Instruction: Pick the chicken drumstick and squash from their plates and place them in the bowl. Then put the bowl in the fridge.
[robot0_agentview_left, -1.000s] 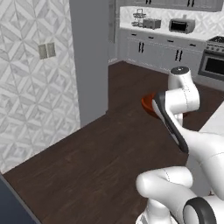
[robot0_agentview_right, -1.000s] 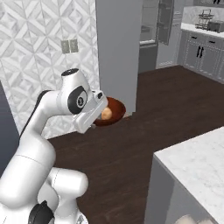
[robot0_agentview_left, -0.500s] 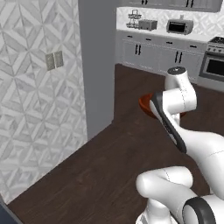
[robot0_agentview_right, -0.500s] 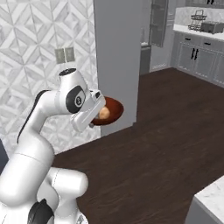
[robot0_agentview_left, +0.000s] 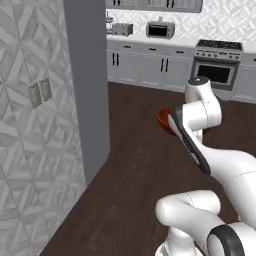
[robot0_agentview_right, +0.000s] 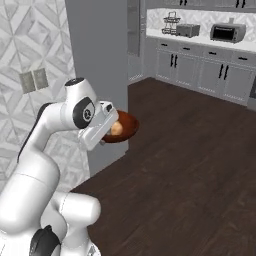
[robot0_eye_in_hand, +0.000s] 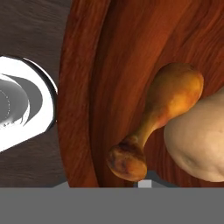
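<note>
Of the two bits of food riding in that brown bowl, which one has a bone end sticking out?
The chicken drumstick: orange-brown, fat at one end, narrowing to a knobby bone tip. The squash beside it in the bowl is a pale rounded lump.

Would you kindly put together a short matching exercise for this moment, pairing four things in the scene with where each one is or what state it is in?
Things:
1. bowl
2. chicken drumstick
3. microwave
4. gripper

Places or states:
A. on the far counter
B. shut on the bowl's rim
C. carried above the dark wooden floor
D. lying in the bowl beside the squash

Pairs: 1-C, 2-D, 3-A, 4-B
</note>
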